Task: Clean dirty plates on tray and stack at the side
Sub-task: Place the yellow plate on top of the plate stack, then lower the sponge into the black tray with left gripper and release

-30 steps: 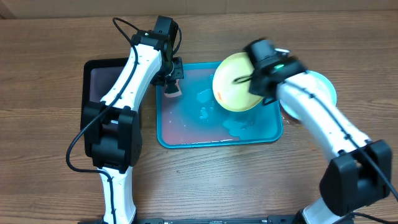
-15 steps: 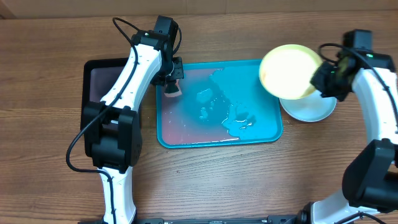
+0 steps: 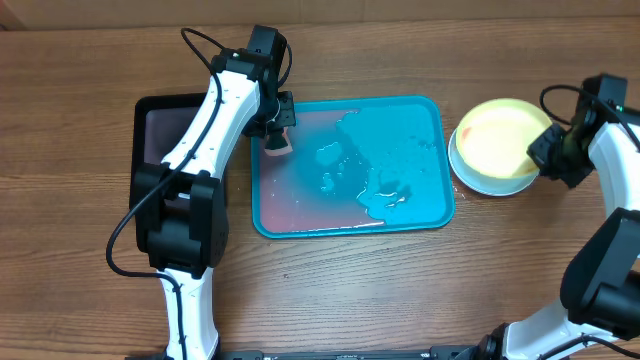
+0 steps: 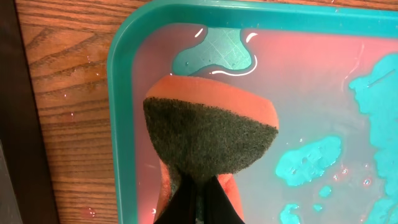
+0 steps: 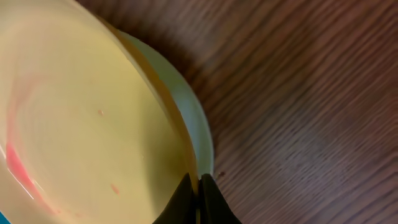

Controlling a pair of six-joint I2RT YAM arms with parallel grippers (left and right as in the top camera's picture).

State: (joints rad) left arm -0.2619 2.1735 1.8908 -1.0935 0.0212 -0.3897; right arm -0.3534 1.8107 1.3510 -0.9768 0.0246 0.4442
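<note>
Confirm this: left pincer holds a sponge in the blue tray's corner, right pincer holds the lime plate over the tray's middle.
Not the middle. The overhead view shows the lime plate beside the tray, off its right edge, over another plate, its rim in the right pincer. The left pincer does hold the sponge in the tray's corner.

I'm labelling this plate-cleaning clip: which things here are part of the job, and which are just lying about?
Part of the job: turquoise tray; lime-green plate, gripped by right gripper; pale plate beneath it; sponge in left gripper.
Lying about: black tray; wooden table.
</note>
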